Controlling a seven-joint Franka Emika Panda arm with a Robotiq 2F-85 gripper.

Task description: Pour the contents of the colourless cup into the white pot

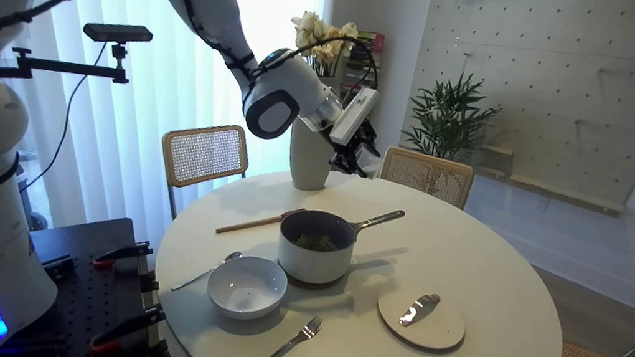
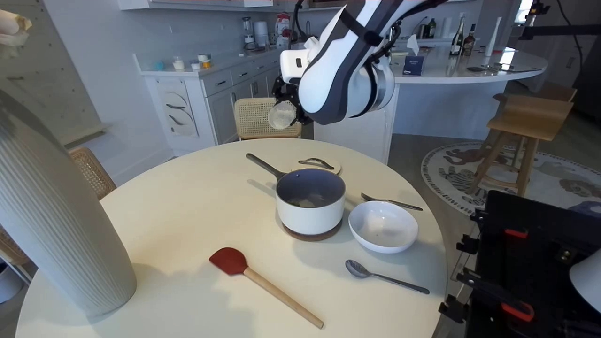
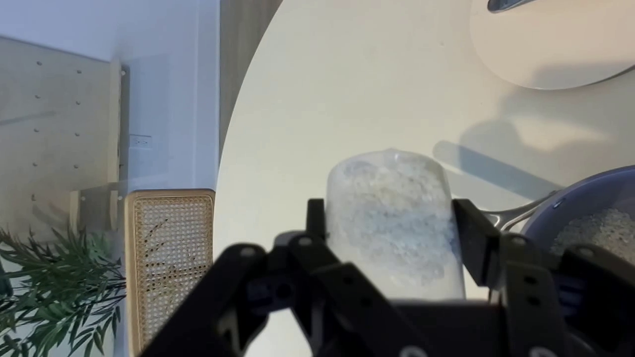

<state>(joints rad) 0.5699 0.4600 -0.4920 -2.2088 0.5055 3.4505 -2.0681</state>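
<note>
White kitchen cabinets [image 2: 220, 83] and a pegboard [image 1: 558, 82] lined the room, with bright vertical blinds [image 1: 167, 87] and a patterned rug [image 2: 434, 164]. Bottles [image 2: 469, 46] on the curved island [image 2: 436, 75] wore labels too small to read; a navy tissue box [image 2: 413, 65] there carried pale marks I couldn't make out, and the markings on a red-and-white package [image 2: 282, 23] were blurred.

Cane-backed chairs [image 1: 428, 173] stood around a round cream table [image 1: 481, 260]. On it the white pot [image 1: 314, 263] sat upon a brown trivet [image 2: 312, 238], just beside a white bowl [image 2: 378, 246], with a spoon [image 2: 359, 269], a fork [image 1: 285, 350], a red-headed spatula [image 2: 230, 260] and a ribbed vase [image 2: 61, 211] set about them. A metal handle [image 1: 419, 310] topped a pale disc [image 1: 445, 333].

Well above the table, the gripper [image 3: 392, 225] held the colourless cup [image 3: 392, 218], its fingers [image 3: 316, 218] parted only as far as the cup's walls and touching both sides. Pale grains showed through the cup in the wrist view; grainy contents lay in the pot too. The cup hung higher than the pot and apart from it.
</note>
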